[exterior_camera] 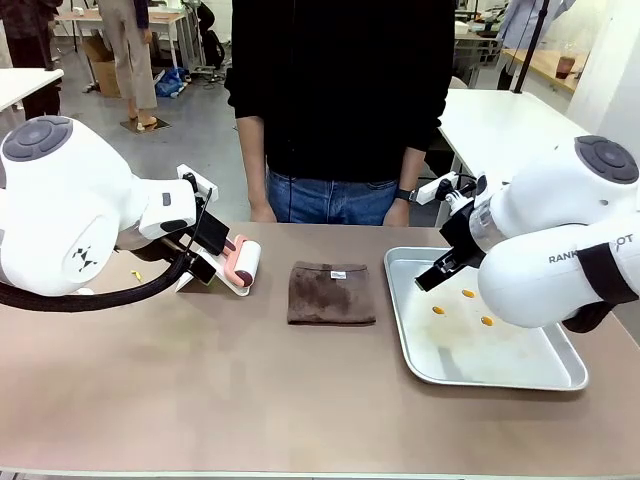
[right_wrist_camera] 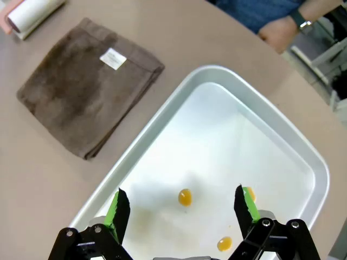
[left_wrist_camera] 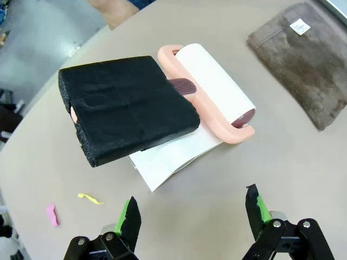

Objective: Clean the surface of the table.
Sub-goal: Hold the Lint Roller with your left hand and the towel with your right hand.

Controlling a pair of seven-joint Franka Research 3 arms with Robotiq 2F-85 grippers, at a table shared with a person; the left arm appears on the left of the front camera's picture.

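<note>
The beige-brown table (exterior_camera: 250, 400) carries a folded brown cloth (exterior_camera: 331, 292) in its middle. Left of the cloth lies a pink-framed lint roller (exterior_camera: 243, 265) with a white roll; its handle end is wrapped in a black foam block (left_wrist_camera: 130, 108) over a white sheet. My left gripper (left_wrist_camera: 192, 208) hovers open just short of the block, touching nothing. My right gripper (exterior_camera: 435, 278) hangs open and empty above the left part of the silver tray (exterior_camera: 520, 375), with small orange drops (right_wrist_camera: 185, 197) on the tray floor beneath it.
A person stands at the far edge, one hand with a watch (right_wrist_camera: 282, 30) resting near the tray's corner. Small yellow (left_wrist_camera: 89, 199) and pink (left_wrist_camera: 51, 214) scraps lie on the table near my left gripper. Bare tabletop stretches along the front.
</note>
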